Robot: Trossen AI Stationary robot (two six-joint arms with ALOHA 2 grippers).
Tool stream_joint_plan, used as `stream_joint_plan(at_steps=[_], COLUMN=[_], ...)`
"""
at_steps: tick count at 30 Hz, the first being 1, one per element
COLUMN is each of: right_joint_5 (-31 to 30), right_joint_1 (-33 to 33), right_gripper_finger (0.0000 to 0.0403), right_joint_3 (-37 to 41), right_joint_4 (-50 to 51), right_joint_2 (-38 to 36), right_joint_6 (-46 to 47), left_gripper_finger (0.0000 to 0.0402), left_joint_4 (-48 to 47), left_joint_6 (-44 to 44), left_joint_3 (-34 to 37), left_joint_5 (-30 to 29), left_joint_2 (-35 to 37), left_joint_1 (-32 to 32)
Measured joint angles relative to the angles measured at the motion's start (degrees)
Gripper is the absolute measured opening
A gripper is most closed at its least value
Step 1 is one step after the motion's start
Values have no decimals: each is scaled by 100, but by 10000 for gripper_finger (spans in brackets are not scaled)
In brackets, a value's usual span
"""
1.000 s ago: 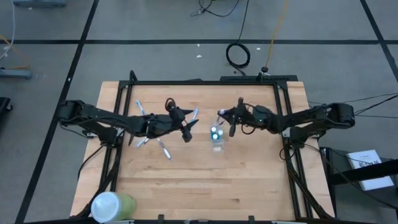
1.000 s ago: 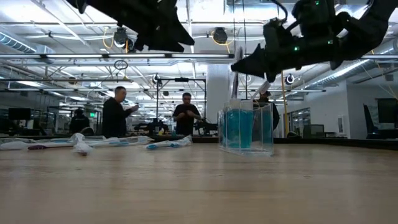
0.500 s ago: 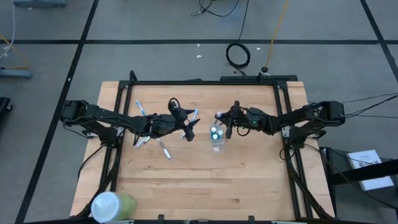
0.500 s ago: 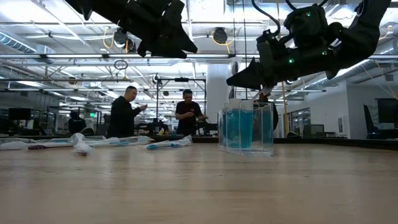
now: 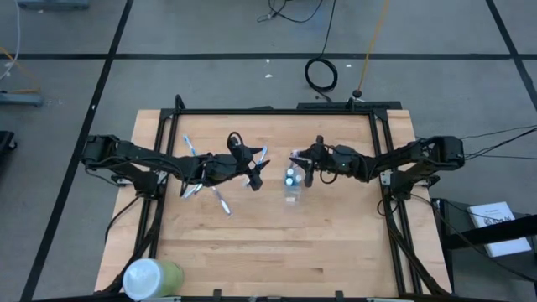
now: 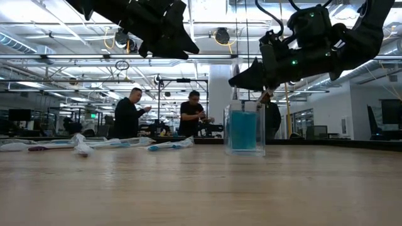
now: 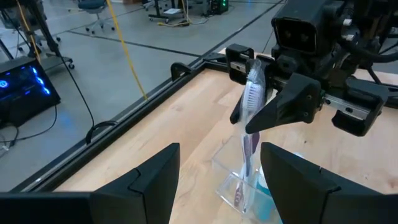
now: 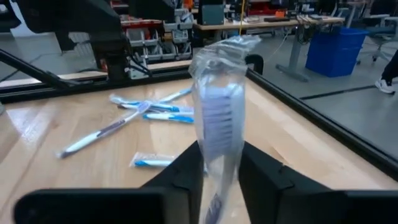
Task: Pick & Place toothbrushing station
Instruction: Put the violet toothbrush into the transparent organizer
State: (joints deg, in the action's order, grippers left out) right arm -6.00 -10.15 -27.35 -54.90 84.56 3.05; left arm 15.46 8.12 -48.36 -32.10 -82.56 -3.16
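My right gripper is opening around a pinkish-purple toothbrush in a clear wrapper, over the small clear plastic cup. The cup stands mid-table with blue-and-white items inside and also shows in the low view. My left gripper is open and empty, above the table just left of the cup. Its fingers stand wide apart in the left wrist view. Thin blue-and-white toothbrushes lie flat on the table beneath the left arm. My right gripper is letting go of the wrapped brush between its two fingers on the handle just below the bristle head. The fingers come about level from the table's right side and lie across the brush. The brush stands upright, head up, with its lower end inside the cup.
A large pale-green cylindrical container stands at the table's near left corner. A dark frame runs along the table's far edge and sides. Bare wood lies between the cup and the near edge. People stand in the room beyond the table.
My right gripper has gone down and a little toward the table's left with the wrapped brush, coming over the cup. The cup has turned on the table and shows a narrower face in the low view than before.
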Motion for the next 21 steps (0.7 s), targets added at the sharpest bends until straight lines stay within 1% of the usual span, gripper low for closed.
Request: stream_joint_plan(at_steps=[4, 8, 13, 17, 19, 21], right_joint_5=[-3, -114, -712, -1335, -1641, -1676], right_joint_1=[0, 2, -2, 0, -2, -2], right_gripper_finger=[121, 145, 159, 159, 157, 154], right_joint_3=[4, 4, 4, 4, 4, 4], right_joint_4=[-11, -51, 292, 723, 958, 1175], right_joint_2=[-128, -435, -973, -1424, -1660, -1893], right_joint_6=[-239, -421, -908, -1393, -1482, -1445], left_gripper_finger=[228, 227, 227, 228, 227, 228], left_joint_4=[-44, -45, -50, -73, -86, -175], left_joint_6=[0, 1, 5, 74, 140, 174], left_joint_3=[-2, -2, -2, -4, -4, -9], left_joint_5=[0, 0, 0, 0, 2, 1], left_joint_2=[0, 0, 0, 0, 0, 0], left_joint_1=[0, 0, 0, 0, 7, 9])
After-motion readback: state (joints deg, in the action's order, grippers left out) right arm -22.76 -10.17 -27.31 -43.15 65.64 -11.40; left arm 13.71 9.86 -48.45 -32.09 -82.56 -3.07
